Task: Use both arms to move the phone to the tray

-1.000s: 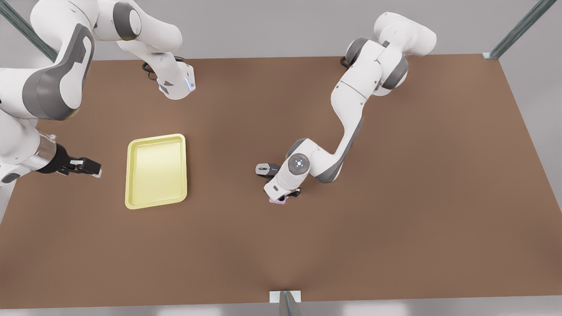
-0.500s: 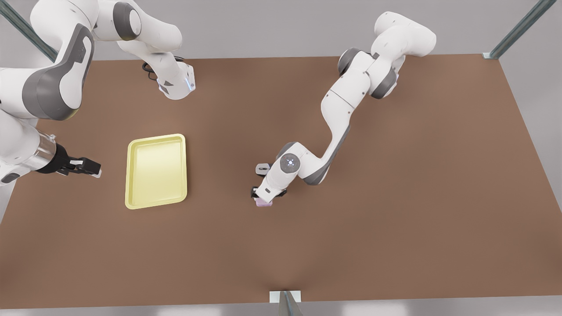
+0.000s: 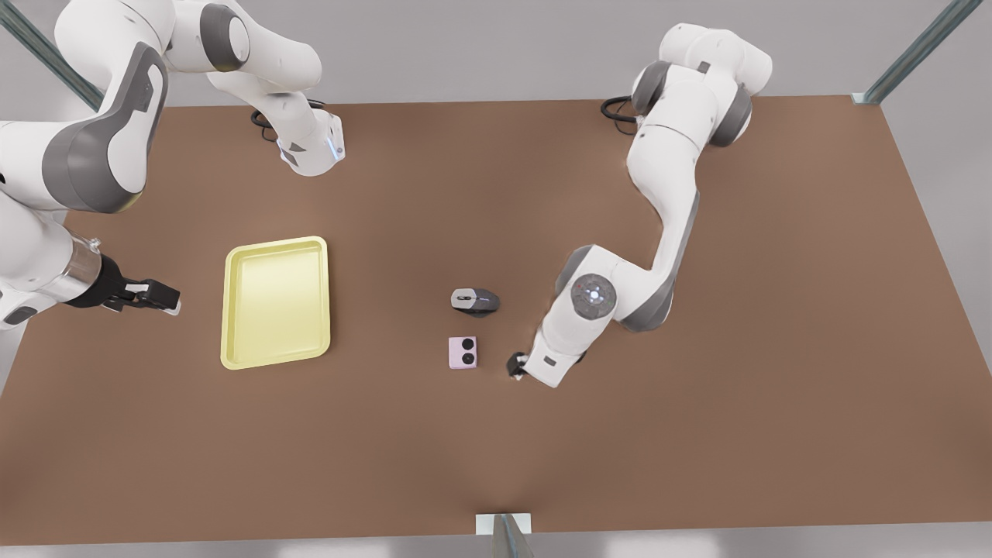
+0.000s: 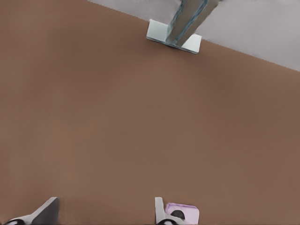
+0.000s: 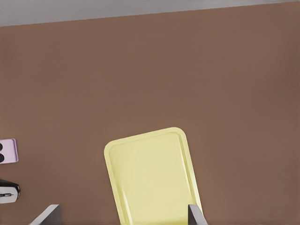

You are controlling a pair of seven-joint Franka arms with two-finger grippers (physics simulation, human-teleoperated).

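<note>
You see the flat pink phone point(image 3: 463, 352) with two black circles lying on the smooth brown table point(image 3: 697, 403), just below the grey mouse point(image 3: 474, 301). Your left hand point(image 3: 518, 366) sits just beside the phone, fingers apart, holding nothing. Your right hand point(image 3: 159, 297) waits near the pale yellow tray point(image 3: 277, 301), fingers apart too. The tray has round corners and a raised rim.

Count of things on the table

Two arms with two grippers, the left gripper point(image 3: 516, 366) and the right gripper point(image 3: 159, 296). One phone point(image 3: 463, 353) just beside the left gripper, one grey mouse point(image 3: 474, 301) near it, and one tray point(image 3: 276, 301) in front of the right gripper.
</note>
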